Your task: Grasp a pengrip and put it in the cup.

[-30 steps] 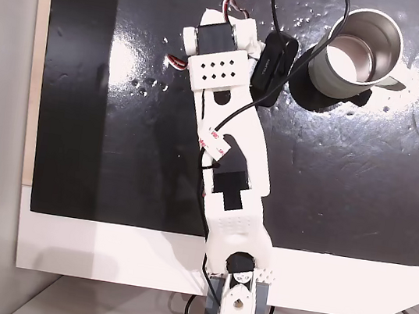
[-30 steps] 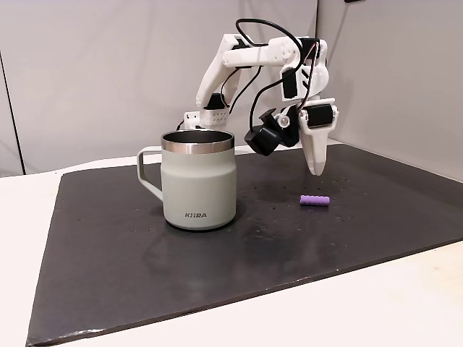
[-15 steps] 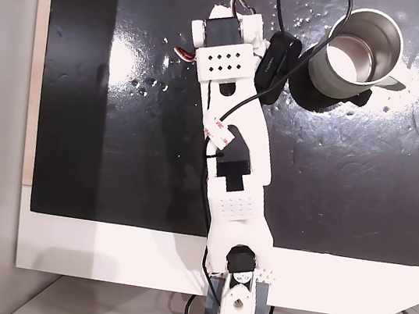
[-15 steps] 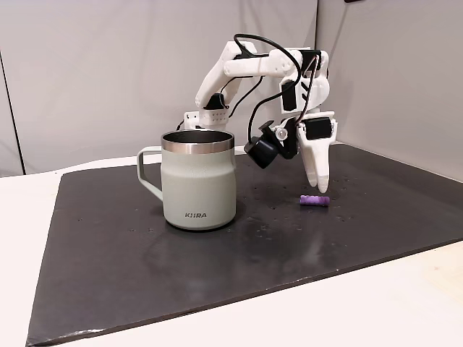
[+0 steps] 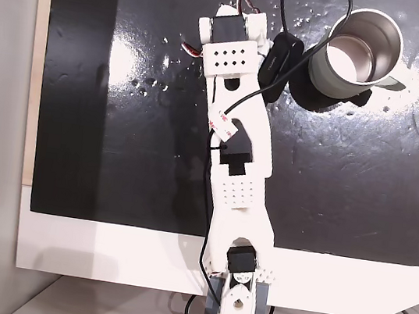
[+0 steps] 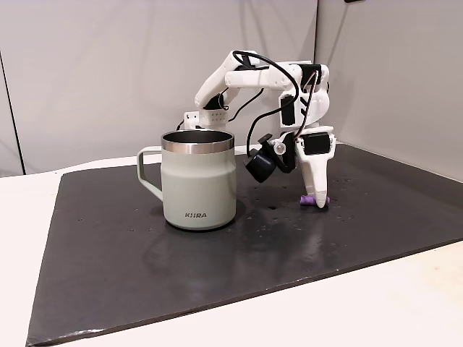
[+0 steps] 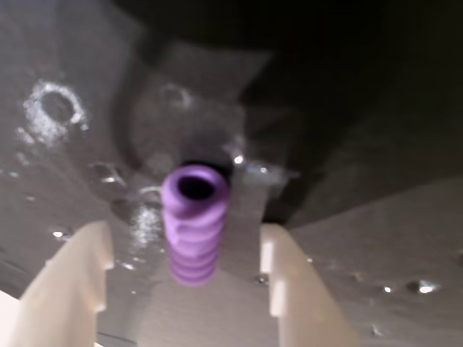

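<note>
Lab bench: black mat (image 6: 145,246), bare walls (image 6: 108,72)

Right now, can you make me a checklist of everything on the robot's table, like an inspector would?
Surface: a black mat with pale specks and glare, lying on a white table.
Job's things: the purple pengrip lies on the mat; the steel cup stands upright, apart from it, handle pointing left in the side fixed view.
Clutter: nothing seen.
Grippers: the gripper is down at the mat, its jaws open with the pengrip between them; I cannot tell whether they touch it.
Cables: black cable loops over the arm to a small black camera.
Surroundings: plain grey walls behind the table.
</note>
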`<move>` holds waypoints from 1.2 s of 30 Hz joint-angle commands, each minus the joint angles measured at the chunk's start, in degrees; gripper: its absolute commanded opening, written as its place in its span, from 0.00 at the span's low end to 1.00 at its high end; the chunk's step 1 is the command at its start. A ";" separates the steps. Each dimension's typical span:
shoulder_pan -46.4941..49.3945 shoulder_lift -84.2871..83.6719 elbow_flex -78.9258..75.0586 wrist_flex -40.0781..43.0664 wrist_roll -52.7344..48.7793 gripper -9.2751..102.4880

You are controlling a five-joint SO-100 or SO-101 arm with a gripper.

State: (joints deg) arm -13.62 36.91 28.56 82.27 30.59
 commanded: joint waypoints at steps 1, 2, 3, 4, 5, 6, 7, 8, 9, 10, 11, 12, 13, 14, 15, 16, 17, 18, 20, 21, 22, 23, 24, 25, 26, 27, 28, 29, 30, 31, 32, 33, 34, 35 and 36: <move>2.02 -0.70 -4.92 1.23 0.88 0.29; 2.20 -1.49 -5.54 1.23 0.88 0.28; 2.29 -2.29 -6.15 1.23 0.88 0.26; 2.37 -2.90 -6.59 1.41 0.88 0.23; 2.46 -3.25 -6.86 1.58 1.32 0.20; 2.46 -3.43 -6.86 1.67 1.76 0.17; 2.46 -3.60 -6.86 1.76 2.20 0.14; 2.46 -3.60 -6.86 1.85 2.64 0.11; 2.46 -3.60 -6.86 1.85 2.72 0.09; 2.37 -3.60 -6.86 1.85 2.81 0.08; 2.29 -3.60 -7.03 2.11 2.81 0.08; 2.20 -3.43 -7.12 2.46 2.81 0.08; 2.20 -2.90 -7.12 2.99 2.81 0.08; 2.20 -1.85 -6.94 3.78 2.64 0.08; 2.02 -0.18 -6.42 4.48 2.20 0.08; 1.93 2.20 -5.36 4.92 1.49 0.08; 1.85 5.27 -3.69 5.27 1.23 0.08; 1.85 8.70 -1.93 5.62 1.23 0.08; 1.76 15.82 1.49 6.33 0.53 0.08; 1.58 19.25 3.16 6.86 -0.09 0.08; 1.49 22.41 4.31 7.38 -1.23 0.08; 1.41 25.31 5.45 7.91 -2.46 0.08; 1.41 27.69 6.15 8.44 -4.13 0.08; 1.49 29.71 6.24 9.23 -6.06 0.08; 1.93 31.46 6.24 10.02 -7.91 0.08; 2.72 33.22 6.24 10.81 -9.49 0.08; 3.69 34.89 6.06 11.60 -10.81 0.08; 4.83 36.12 5.54 12.57 -12.22 0.08; 6.15 37.00 4.57 13.71 -13.54 0.08; 7.73 37.79 3.69 14.85 -14.94 0.08; 9.40 38.23 2.99 16.08 -16.52 0.08; 11.25 38.85 2.64 17.05 -18.02 0.08; 13.27 39.11 2.11 18.02 -19.34 0.08; 15.47 39.20 1.41 18.90 -20.48 0.08; 17.58 39.20 0.79 19.42 -21.53 0.08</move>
State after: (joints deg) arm -2.20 71.28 33.66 99.58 12.48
